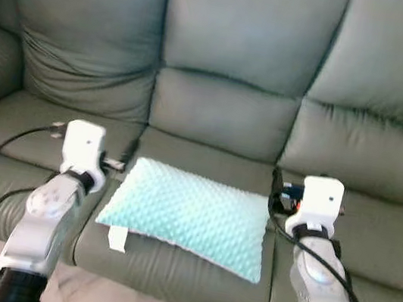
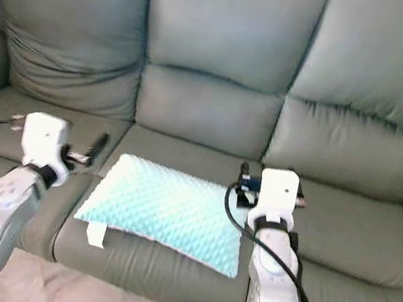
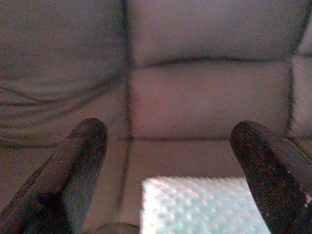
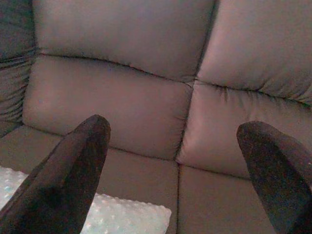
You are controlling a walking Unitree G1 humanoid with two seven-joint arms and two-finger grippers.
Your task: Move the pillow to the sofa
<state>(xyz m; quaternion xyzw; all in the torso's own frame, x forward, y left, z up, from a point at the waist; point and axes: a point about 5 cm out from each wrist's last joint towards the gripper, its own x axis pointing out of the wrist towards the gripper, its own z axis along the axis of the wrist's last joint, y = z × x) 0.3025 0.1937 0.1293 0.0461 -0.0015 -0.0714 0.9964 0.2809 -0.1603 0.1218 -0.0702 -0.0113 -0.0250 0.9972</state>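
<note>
The left arm (image 1: pixel 44 226) reaches forward over the sofa's (image 1: pixel 222 116) left seat cushion, a black cable looping off its wrist. The left gripper (image 3: pixel 168 146) has its two black fingers (image 3: pixel 80 165) spread wide apart, holding nothing. In the left wrist view they frame the sofa back and the seam between cushions, with a corner of the pillow (image 3: pixel 204 204) between them lower down. From the head views the gripper sits just beside the pillow's left edge, and whether it touches cannot be told.

The pillow (image 1: pixel 190 214) lies flat on the middle seat cushion of the grey-green sofa. It is pale mint with a dotted, bumpy cover, set slightly askew, its right end nearer the front edge. A small white tag (image 1: pixel 118 238) hangs off its front left corner over the seat front.

The right arm (image 1: pixel 321 292) reaches forward just beside the pillow's right edge, over the seam between the middle and right cushions. The right gripper (image 4: pixel 173 141) is likewise spread wide, fingers (image 4: pixel 73 175) apart and empty; the right wrist view shows the sofa back between them and the pillow's corner (image 4: pixel 117 217) below.

A strip of light floor (image 1: pixel 87 294) shows before the sofa.
</note>
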